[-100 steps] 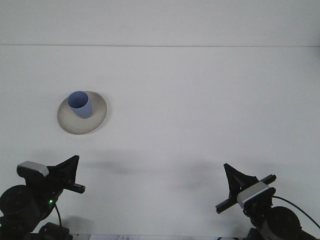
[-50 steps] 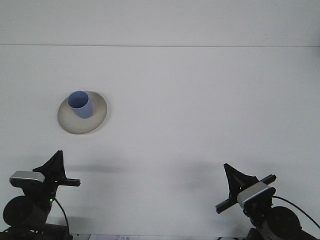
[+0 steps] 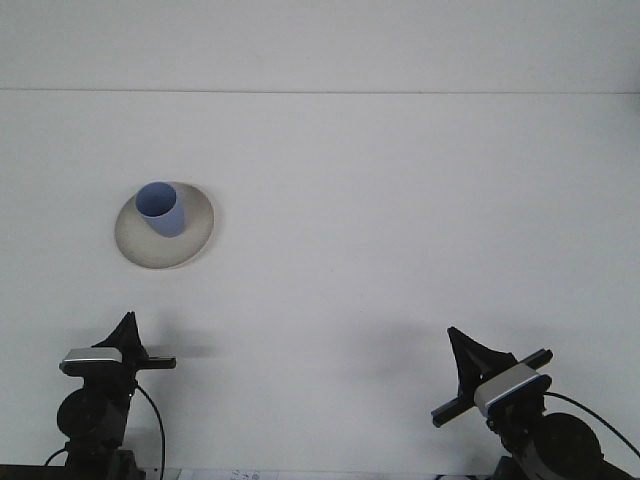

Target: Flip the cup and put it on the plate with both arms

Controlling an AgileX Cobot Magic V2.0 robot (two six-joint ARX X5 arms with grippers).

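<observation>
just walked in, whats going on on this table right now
Nothing is being handled at this moment. A blue cup stands upright, open end up, on a pale plate at the left of the white table. Both arms sit low at the near edge, well apart from the plate: the left gripper below it and the right gripper far to the right. Neither holds anything, so the placing looks done.
</observation>
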